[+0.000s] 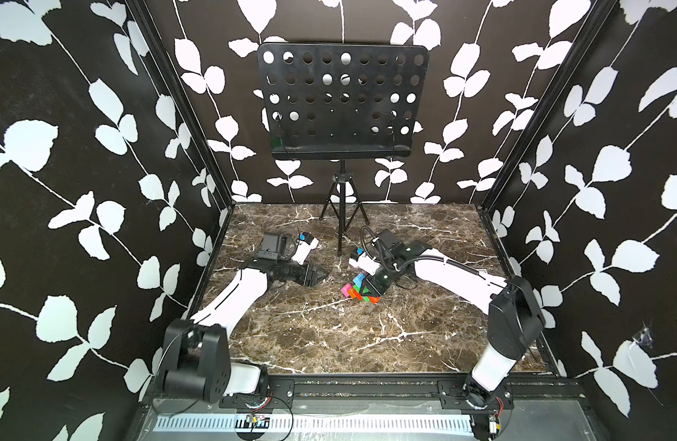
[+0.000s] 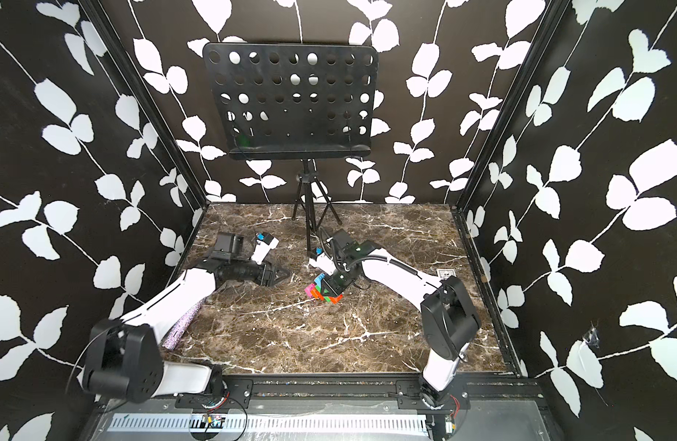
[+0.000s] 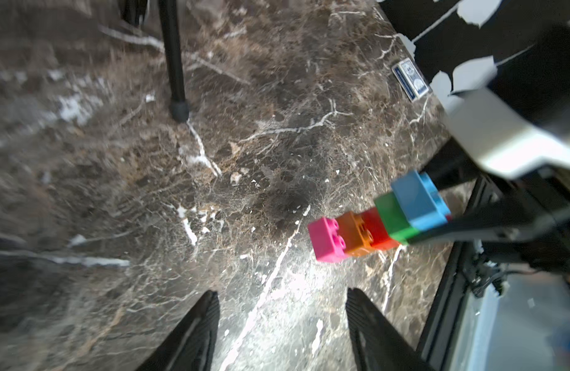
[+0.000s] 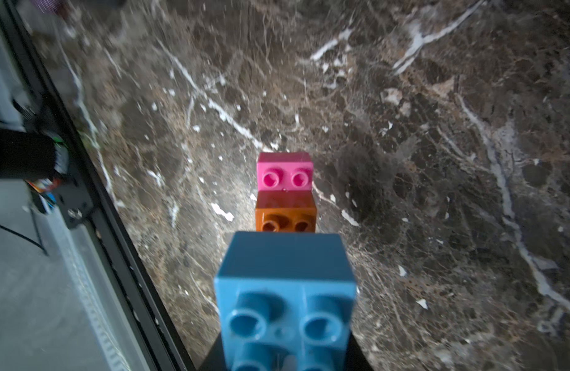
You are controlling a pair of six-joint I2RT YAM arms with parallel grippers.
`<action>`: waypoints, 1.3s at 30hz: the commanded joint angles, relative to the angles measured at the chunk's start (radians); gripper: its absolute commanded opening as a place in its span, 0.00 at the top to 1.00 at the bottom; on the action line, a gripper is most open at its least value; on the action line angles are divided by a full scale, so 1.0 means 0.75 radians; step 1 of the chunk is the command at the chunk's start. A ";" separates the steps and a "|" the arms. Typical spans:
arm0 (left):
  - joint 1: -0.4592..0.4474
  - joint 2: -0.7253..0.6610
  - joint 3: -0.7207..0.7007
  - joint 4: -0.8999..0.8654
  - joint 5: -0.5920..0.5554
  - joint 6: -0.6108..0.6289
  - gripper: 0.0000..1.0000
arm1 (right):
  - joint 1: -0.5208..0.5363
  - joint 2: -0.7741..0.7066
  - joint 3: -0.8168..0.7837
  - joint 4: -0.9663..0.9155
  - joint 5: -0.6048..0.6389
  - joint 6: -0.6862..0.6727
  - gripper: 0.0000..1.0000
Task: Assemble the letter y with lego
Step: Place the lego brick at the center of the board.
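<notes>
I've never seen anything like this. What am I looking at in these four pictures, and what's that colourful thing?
Two white-and-black robot arms are mounted at the near edge of a marble table, each ending in a two-fingered pincer. Both wide pictures come from one camera pair above, looking down. The two close-ups come from cameras on the arms' wrists. The right pincer is shut on a stick of joined lego bricks: pink, orange, red, green, blue. The left pincer is open and empty, with the bricks ahead of it. Also there: a black music stand at the back, and a small blue card box lying toward the table's right side.
</notes>
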 commanded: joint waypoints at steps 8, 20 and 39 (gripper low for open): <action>-0.229 -0.321 -0.098 -0.075 -0.188 0.868 0.19 | -0.070 -0.111 -0.268 0.587 -0.325 0.549 0.77; -0.394 -0.277 -0.146 0.094 -0.265 0.994 0.11 | -0.070 -0.120 -0.374 0.856 -0.389 0.790 0.78; -0.482 -0.130 -0.085 0.180 -0.284 0.913 0.10 | -0.046 -0.131 -0.454 1.036 -0.411 0.935 0.79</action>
